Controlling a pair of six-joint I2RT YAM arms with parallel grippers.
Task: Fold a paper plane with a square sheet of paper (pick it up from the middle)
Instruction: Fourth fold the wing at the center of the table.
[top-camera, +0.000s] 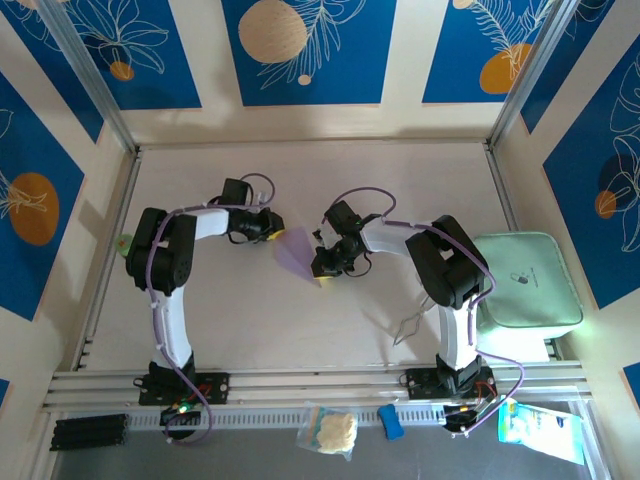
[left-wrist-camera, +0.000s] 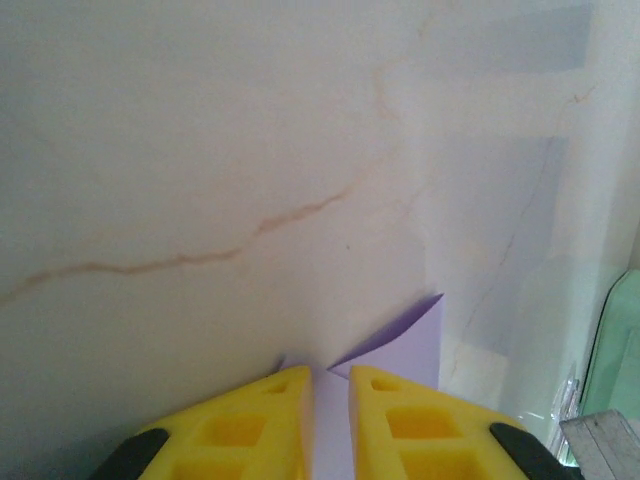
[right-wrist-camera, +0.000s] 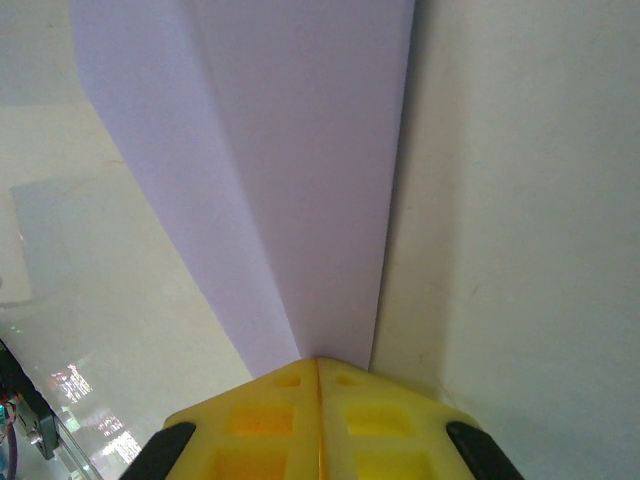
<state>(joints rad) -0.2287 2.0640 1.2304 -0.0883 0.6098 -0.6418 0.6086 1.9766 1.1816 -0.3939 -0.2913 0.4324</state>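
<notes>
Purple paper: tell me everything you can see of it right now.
The lavender paper is thin, plain and matte, already folded into a tapering wedge with a long crease down it. It sits over the middle of the table, held at one end. The left fingers are part open by the other end, where a pointed corner sticks out. The right fingers are shut on its narrow end.

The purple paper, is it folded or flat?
Folded. The purple paper narrows to a point, a crease runs down it, and its tip is pinched in the shut right gripper.
</notes>
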